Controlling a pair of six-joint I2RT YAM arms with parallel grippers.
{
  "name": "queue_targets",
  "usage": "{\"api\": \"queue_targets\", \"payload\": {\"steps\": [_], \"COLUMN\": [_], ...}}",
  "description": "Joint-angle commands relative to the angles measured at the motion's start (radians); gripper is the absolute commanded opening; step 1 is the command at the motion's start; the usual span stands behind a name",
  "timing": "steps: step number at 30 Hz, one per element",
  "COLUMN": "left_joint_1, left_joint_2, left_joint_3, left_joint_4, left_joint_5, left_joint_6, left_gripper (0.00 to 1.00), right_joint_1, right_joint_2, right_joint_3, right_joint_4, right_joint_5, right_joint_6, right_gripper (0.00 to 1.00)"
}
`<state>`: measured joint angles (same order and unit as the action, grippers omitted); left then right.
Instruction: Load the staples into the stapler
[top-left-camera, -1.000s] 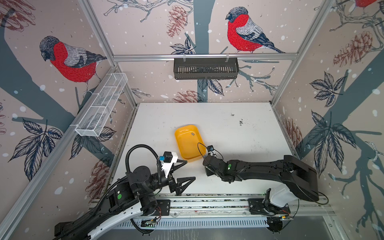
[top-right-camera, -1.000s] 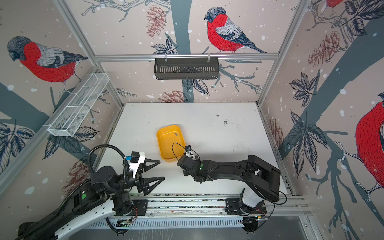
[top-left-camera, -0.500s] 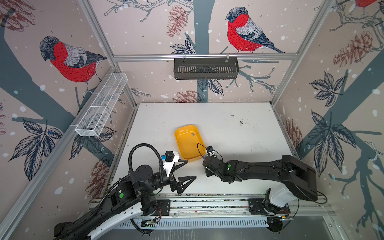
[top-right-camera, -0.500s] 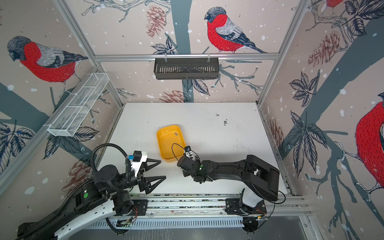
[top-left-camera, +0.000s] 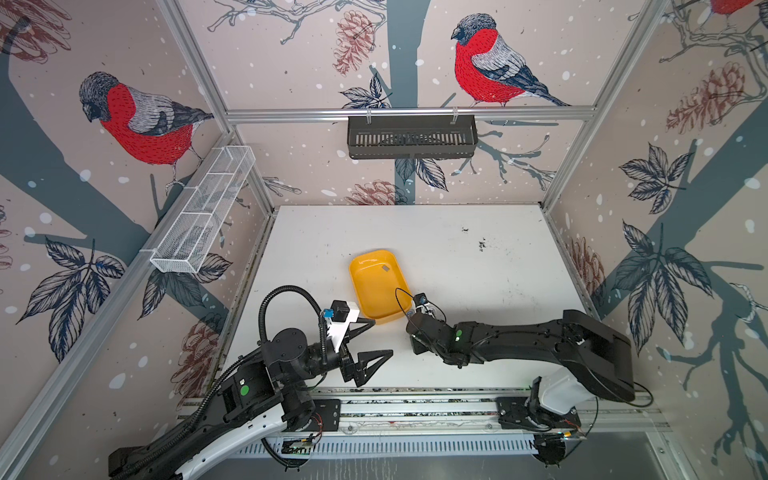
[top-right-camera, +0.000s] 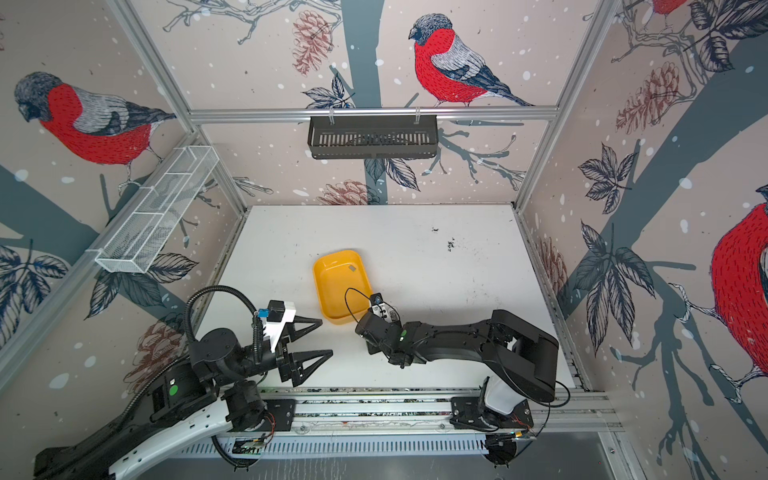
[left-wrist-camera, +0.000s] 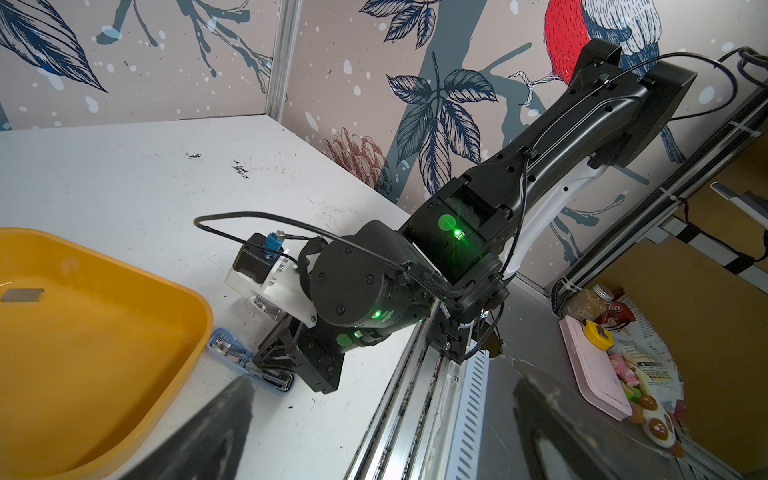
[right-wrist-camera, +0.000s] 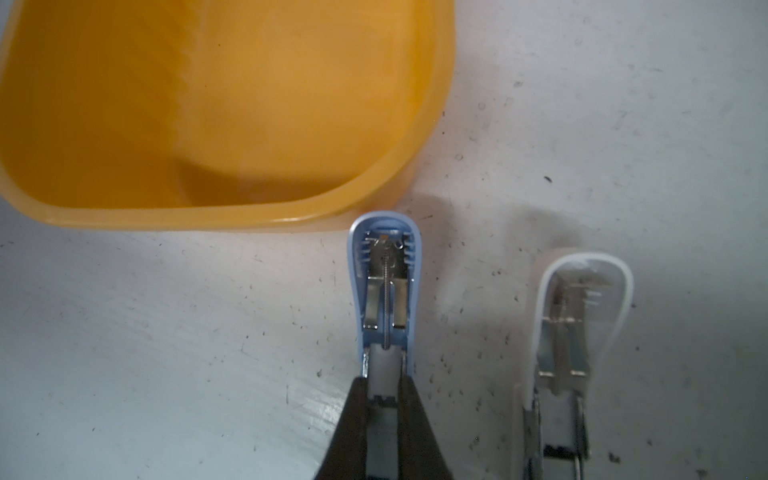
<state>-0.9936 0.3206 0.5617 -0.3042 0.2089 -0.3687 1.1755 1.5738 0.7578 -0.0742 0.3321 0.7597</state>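
Scene: Two robot arms work over a white counter (top-left-camera: 478, 299), with a yellow tray (top-left-camera: 374, 291) at its middle.
Stapler: A small blue stapler (right-wrist-camera: 384, 282) lies folded open on the counter, its spring and metal track facing up. Its rounded tip is just beside the tray's near right corner; the right wrist view does not settle whether the two touch.
Second stapler: A white stapler (right-wrist-camera: 582, 299), also folded open, lies just beside the blue one with nothing holding it.
Right claw: The right claw (right-wrist-camera: 383, 384) is closed on the blue stapler, pinching its narrow middle from both sides and pinning it to the counter.
Left claw: The left claw (top-left-camera: 380, 338) has its jaws spread wide and holds nothing. It hangs just off the tray's near left corner, tips pointed toward the middle of the counter.
Staples: One flat grey strip of staples (top-left-camera: 385, 269) lies on the tray floor toward the far right corner, well apart from both claws. It shows in both top views and in the left wrist view (left-wrist-camera: 23, 295).
Step in hand: The stapler appears braced open and ready, while the strip has not yet been picked up. The task looks to be at the fetch stage.
Next move: The left claw would need to reach over the tray's rim to the far side, come down around the thin strip and close on its edges. The strip lies flat against the tray floor, so a clean pinch looks hard.
Unclear: Whether the blue stapler's track already holds staples cannot be told.
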Motion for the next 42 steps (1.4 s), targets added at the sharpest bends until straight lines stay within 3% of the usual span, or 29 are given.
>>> {"api": "queue_targets", "payload": {"steps": [1,26,42], "left_joint_1": [0.004,0.013,0.019], "left_joint_2": [0.001,-0.005,0.002], "left_joint_3": [0.0,-0.004,-0.006], "left_joint_4": [0.02,0.026,0.029], "left_joint_5": [0.009,0.02,0.023], "left_joint_6": [-0.002,-0.002,-0.003], "left_gripper": [0.97,0.97,0.97], "right_joint_1": [0.002,0.016,0.017], "right_joint_2": [0.0,-0.034,-0.02], "right_joint_3": [-0.002,-0.021,-0.031], "right_joint_4": [0.025,0.042,0.05], "right_joint_5": [-0.006,0.028,0.022], "right_joint_6": [0.001,0.091,0.087], "right_gripper": [0.05,0.05,0.06]}}
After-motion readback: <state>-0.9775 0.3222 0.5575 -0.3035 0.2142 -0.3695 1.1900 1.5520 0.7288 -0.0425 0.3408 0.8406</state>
